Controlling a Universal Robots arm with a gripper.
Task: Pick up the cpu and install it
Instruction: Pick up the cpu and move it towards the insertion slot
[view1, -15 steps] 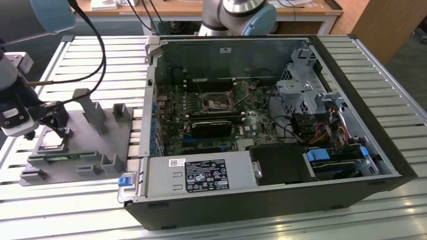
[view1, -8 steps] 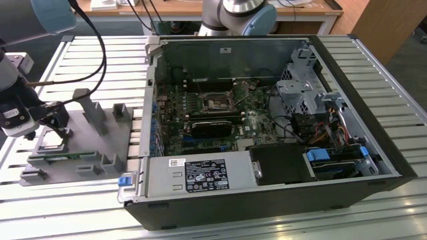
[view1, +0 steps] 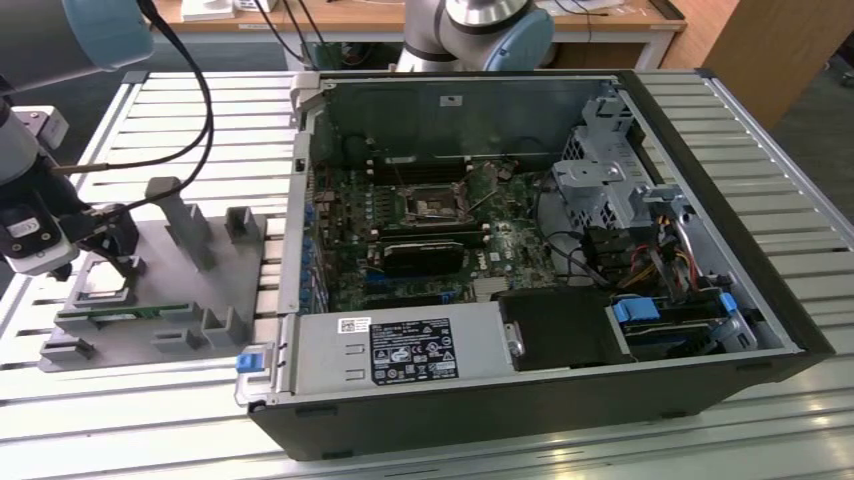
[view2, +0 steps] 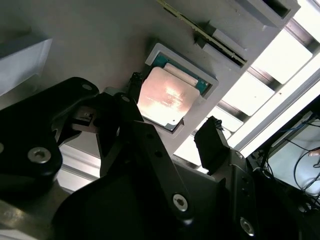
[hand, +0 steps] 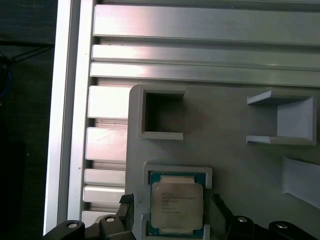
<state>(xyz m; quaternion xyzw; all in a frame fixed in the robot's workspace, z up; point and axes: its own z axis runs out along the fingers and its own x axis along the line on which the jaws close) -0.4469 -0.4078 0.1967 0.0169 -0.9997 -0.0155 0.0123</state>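
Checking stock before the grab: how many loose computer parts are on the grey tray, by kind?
cpu: 1
memory stick: 1
Total: 2, both on the grey tray

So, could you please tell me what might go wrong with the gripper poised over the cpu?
1. The open gripper straddles the cpu, its fingers outside the nest rim of the tray; closing might catch the rim instead of the chip.
2. The cpu is flat and low, so a shallow pinch could tilt or drop it.
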